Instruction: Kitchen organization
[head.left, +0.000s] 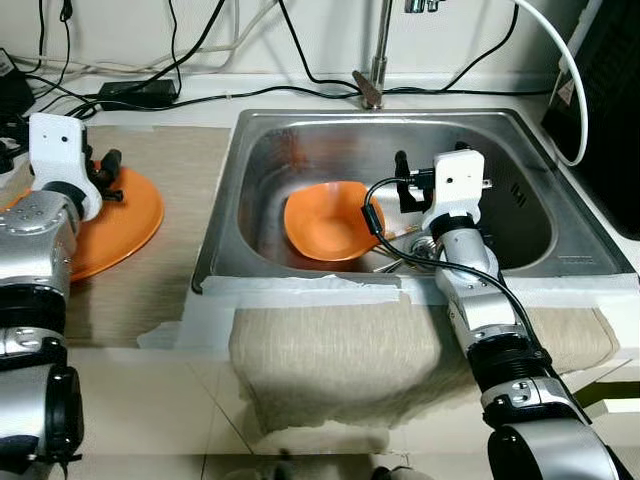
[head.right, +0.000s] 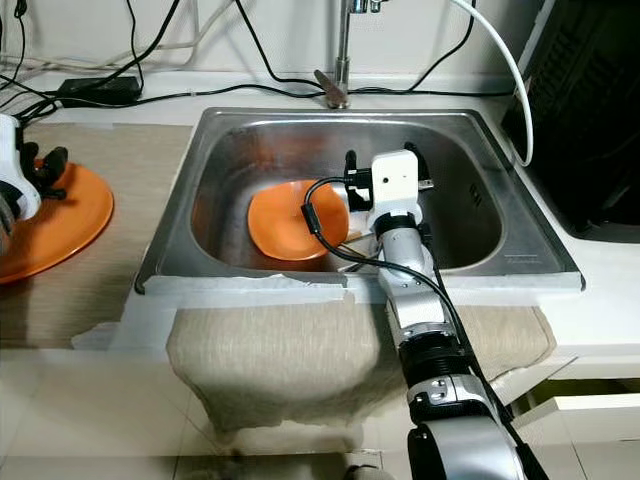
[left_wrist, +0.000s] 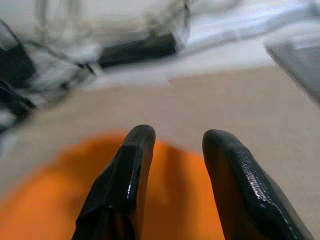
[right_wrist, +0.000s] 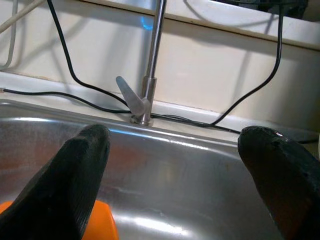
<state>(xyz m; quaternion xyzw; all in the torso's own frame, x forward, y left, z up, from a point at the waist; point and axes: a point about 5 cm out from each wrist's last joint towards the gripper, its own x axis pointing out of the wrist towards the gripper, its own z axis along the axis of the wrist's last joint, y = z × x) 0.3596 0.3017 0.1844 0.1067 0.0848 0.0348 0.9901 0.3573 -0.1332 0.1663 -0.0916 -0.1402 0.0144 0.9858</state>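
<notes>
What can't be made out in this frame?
- Metal utensils in the steel sink: head views, hidden by the right arm and the orange plastic bowl.
- Tap spout: cut off by the top edge.
- Cables and black adapter: blurred, left wrist view.
- Round orange plate: partly behind the left pincer.

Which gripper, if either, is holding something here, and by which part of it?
Neither. The right gripper is held open above the sink beside the orange bowl; the left gripper hovers open over the orange plate.
</notes>
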